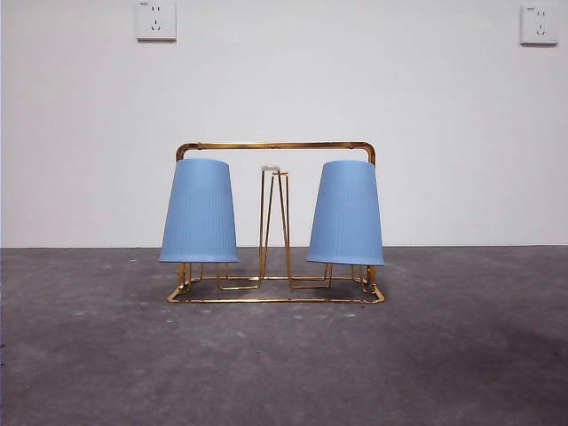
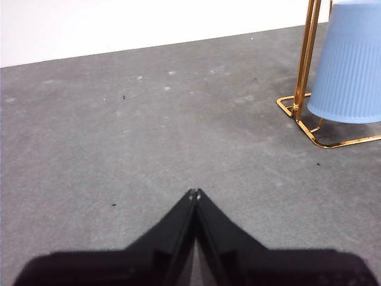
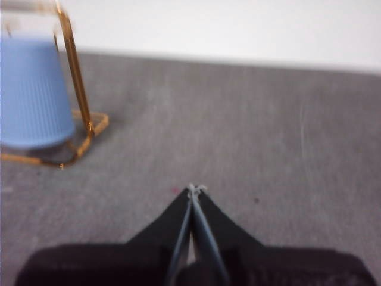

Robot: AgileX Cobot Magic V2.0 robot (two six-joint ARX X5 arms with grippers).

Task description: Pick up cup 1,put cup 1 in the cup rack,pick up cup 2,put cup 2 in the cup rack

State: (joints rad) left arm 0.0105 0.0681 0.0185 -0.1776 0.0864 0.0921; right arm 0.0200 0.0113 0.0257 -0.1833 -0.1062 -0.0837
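The grey table (image 1: 284,364) spreads wide under everything, speckled and matte, meeting a plain white wall (image 1: 284,89) behind, and the gold wire cup rack (image 1: 276,297) stands on it, square to the front view. Its arched handle bar runs across the top and its rectangular base sits flat on the table.

Two pale blue ribbed cups hang mouth down on the rack's pegs. One cup (image 1: 199,211) sits at the rack's left end as the front view shows it, just under the handle bar's corner. The other cup (image 1: 346,213) sits at the rack's right end, tilted a little, its rim just above the base wire. Between them, at the rack's middle, a bare hairpin peg (image 1: 274,222) stands upright with a pale tip.

The left gripper (image 2: 194,192) is low over the bare table, well apart from the rack's end, black jaws pressed together and holding nothing. The right gripper (image 3: 194,189) is off the rack's other end, likewise pinched closed and empty.

Two white wall sockets (image 1: 156,19) sit high above the rack
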